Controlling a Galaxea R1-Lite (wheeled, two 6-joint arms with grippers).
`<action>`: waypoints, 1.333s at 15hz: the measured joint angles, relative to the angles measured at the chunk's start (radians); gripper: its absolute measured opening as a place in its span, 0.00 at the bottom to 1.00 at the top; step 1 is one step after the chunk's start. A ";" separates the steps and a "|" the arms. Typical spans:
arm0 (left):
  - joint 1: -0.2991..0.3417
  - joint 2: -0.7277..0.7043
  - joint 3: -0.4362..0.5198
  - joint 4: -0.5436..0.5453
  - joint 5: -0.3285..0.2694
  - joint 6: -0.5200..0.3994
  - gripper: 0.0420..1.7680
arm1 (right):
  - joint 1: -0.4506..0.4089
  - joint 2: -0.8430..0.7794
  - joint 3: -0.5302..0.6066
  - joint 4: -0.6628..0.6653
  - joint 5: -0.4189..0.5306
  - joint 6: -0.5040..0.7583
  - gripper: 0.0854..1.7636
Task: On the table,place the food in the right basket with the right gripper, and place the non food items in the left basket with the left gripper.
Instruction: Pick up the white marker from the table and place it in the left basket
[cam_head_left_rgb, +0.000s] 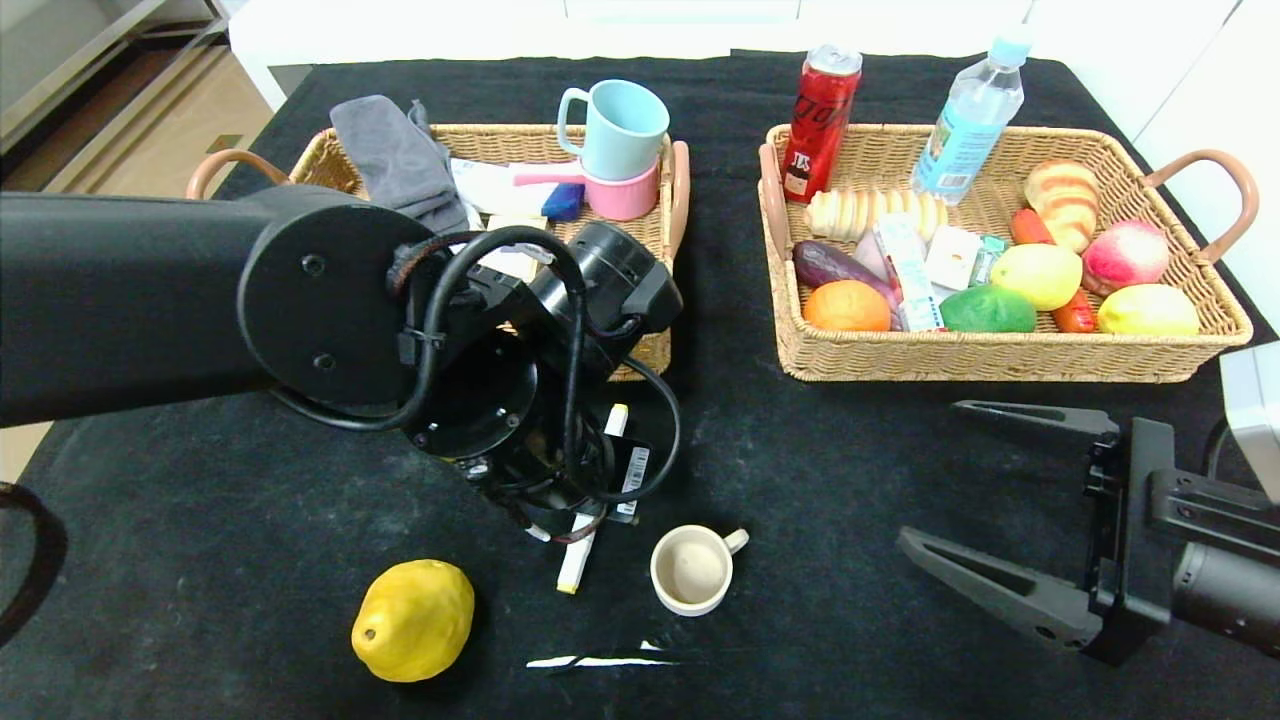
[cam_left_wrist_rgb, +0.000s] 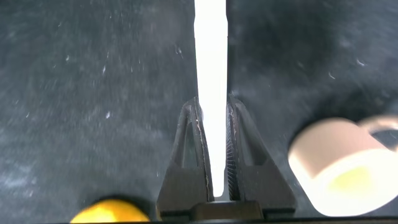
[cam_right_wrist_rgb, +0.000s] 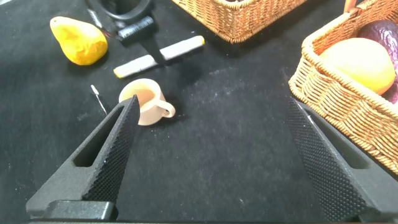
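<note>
Left gripper (cam_left_wrist_rgb: 216, 177) clamped on the white marker pen (cam_left_wrist_rgb: 210, 74) mid-table, just in front of the left basket (cam_head_left_rgb: 655, 235). Cream cup (cam_head_left_rgb: 692, 570) beside it, bumpy yellow fruit (cam_head_left_rgb: 413, 620) nearer the front edge. Right gripper (cam_head_left_rgb: 975, 500) wide open, empty, toward the front right corner, before the right basket (cam_head_left_rgb: 990, 358).

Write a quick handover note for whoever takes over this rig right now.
Left gripper: shut on the white marker, low over the table.
Right gripper: open, empty, hovering in front of the right basket.
Still on the table: yellow fruit, small cup.
Left to do: marker and cup into the left basket, fruit into the right one.
</note>
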 joint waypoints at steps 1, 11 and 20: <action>-0.001 -0.013 0.002 0.018 0.001 -0.001 0.12 | 0.000 0.000 0.001 0.000 0.000 0.000 0.97; -0.013 -0.110 -0.007 0.048 0.023 -0.015 0.12 | 0.001 -0.002 0.005 0.000 0.000 -0.001 0.97; 0.026 -0.155 -0.090 0.037 0.029 -0.001 0.12 | 0.007 0.001 0.007 0.001 0.000 -0.009 0.97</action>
